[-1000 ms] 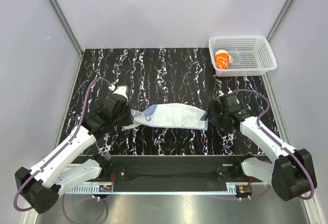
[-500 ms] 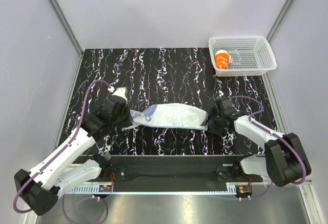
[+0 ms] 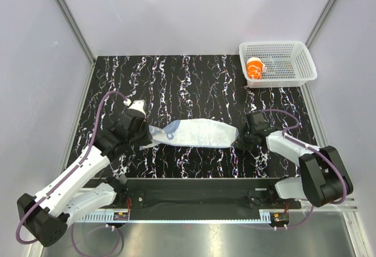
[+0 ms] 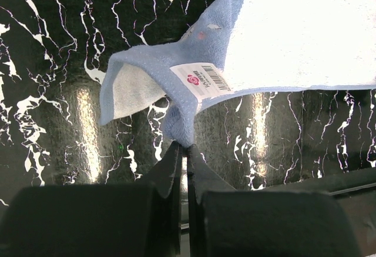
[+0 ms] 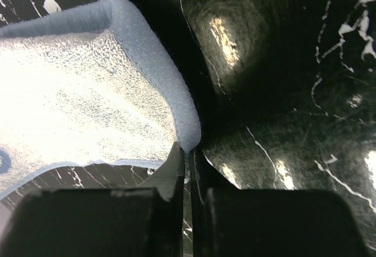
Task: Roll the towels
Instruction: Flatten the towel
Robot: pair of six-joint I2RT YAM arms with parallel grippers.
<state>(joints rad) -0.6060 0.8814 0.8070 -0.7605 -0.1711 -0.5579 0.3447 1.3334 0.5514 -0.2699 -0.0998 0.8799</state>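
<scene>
I work in a lab test cell, not a home. My black marble-patterned desk [image 3: 194,80] is boxed in by plain pale panels [image 3: 194,10] set in bare aluminium posts [image 3: 69,16] rising from its far corners. A black mounting bar [image 3: 194,193] runs along its near edge, purple cables [image 3: 97,114] loop loose, and a white plastic basket [image 3: 296,63] sits at the far right corner.
</scene>
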